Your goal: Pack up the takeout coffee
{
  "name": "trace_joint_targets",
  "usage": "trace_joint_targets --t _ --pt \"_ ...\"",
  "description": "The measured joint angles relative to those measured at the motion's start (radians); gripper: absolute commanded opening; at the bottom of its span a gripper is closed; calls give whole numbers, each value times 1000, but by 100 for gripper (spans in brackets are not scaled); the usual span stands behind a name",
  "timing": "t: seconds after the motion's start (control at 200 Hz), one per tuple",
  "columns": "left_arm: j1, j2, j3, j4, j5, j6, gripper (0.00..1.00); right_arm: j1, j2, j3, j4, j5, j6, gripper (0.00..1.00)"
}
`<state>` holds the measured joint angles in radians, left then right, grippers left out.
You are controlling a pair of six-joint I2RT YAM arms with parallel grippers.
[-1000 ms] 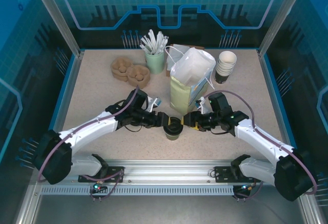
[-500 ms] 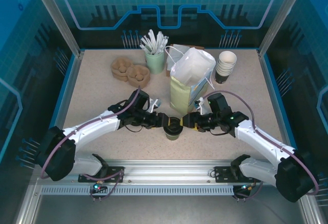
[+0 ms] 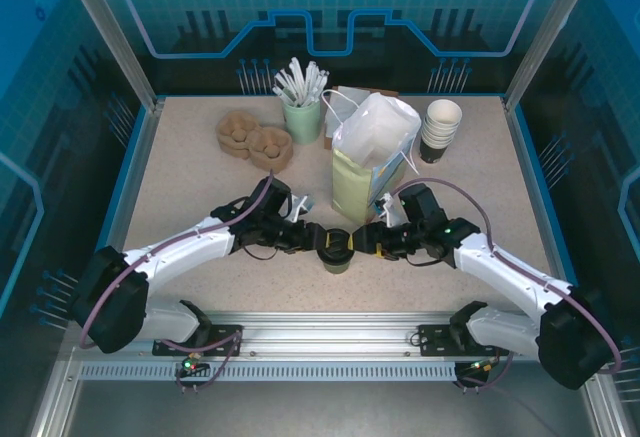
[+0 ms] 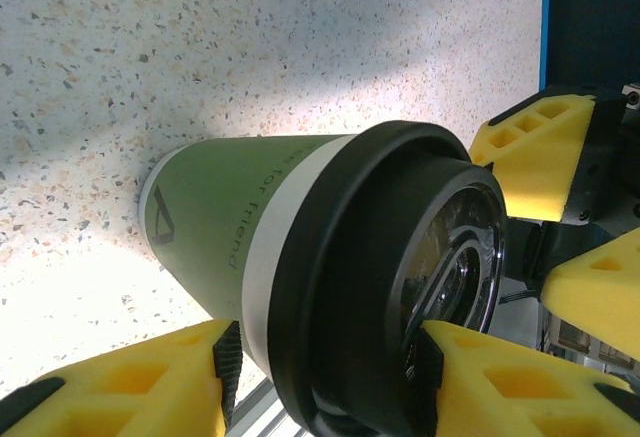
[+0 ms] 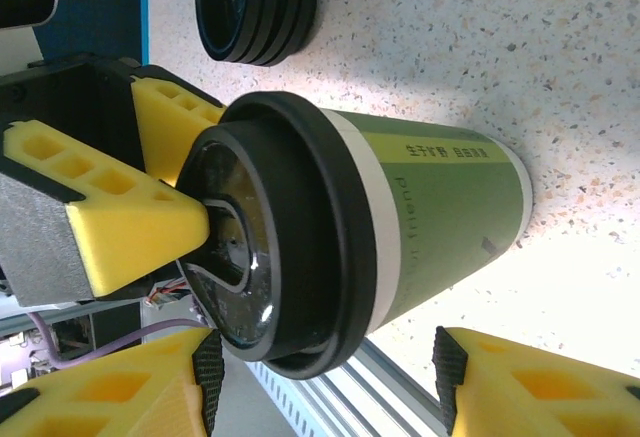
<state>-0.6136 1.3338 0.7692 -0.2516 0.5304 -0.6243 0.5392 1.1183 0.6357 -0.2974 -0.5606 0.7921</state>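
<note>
One coffee cup (image 3: pixel 337 250) stands upright on the table (image 3: pixel 180 197) near the bag (image 3: pixel 370 157). My left gripper (image 4: pixel 325 377) straddles its lid (image 4: pixel 400 287) from one side, whether pinching I cannot tell; my right gripper (image 5: pixel 328 372) stands unclenched around it opposite, one finger (image 5: pixel 540 377) apart.

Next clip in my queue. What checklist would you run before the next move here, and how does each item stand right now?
1. Cup upright on the table: ok.
2. Lid seated on the cup: ok.
3. Left claw gripping the cup: cannot tell; its fingers flank the lid, contact unclear.
4. Right claw open, astride the cup: ok.
5. Bag upright behind the cup: ok.
6. Bag mouth open: cannot tell.
</note>
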Motion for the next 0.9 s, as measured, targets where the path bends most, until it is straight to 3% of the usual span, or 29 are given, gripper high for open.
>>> trace_joint_targets --t 0.9 --pt "0 16 -29 94 24 -25 45 12 25 0 -2 30 -14 57"
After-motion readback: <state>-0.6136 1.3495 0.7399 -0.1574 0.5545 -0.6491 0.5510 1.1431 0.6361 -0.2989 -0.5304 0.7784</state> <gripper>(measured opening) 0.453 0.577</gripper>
